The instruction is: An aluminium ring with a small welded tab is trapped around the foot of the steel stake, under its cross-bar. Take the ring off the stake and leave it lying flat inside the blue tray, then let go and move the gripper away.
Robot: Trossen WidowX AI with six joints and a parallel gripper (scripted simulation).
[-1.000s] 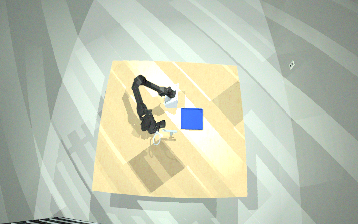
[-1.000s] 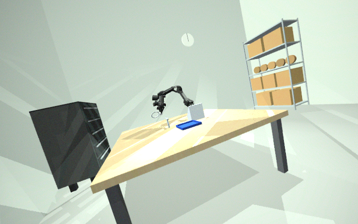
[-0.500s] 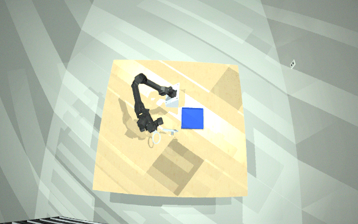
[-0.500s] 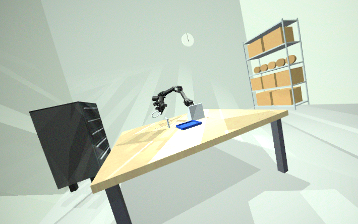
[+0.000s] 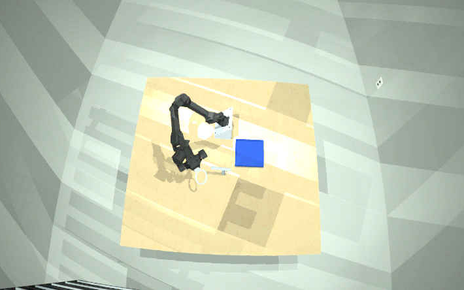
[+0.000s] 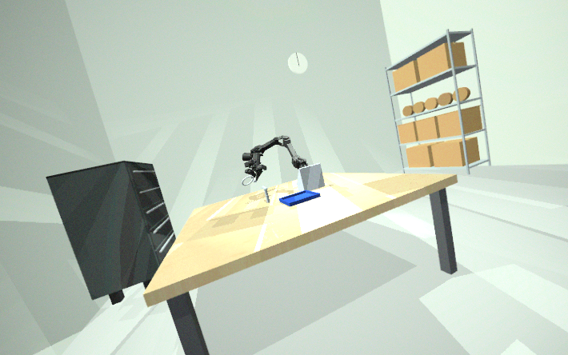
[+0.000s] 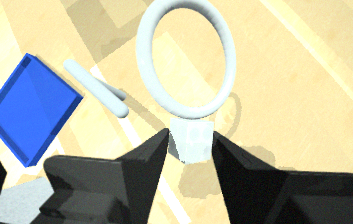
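One gripper has two fingers, with one tab between them. One ring extends beyond the fingertips; one stake and one blue tray stand below and aside. Five round objects are well apart from it.
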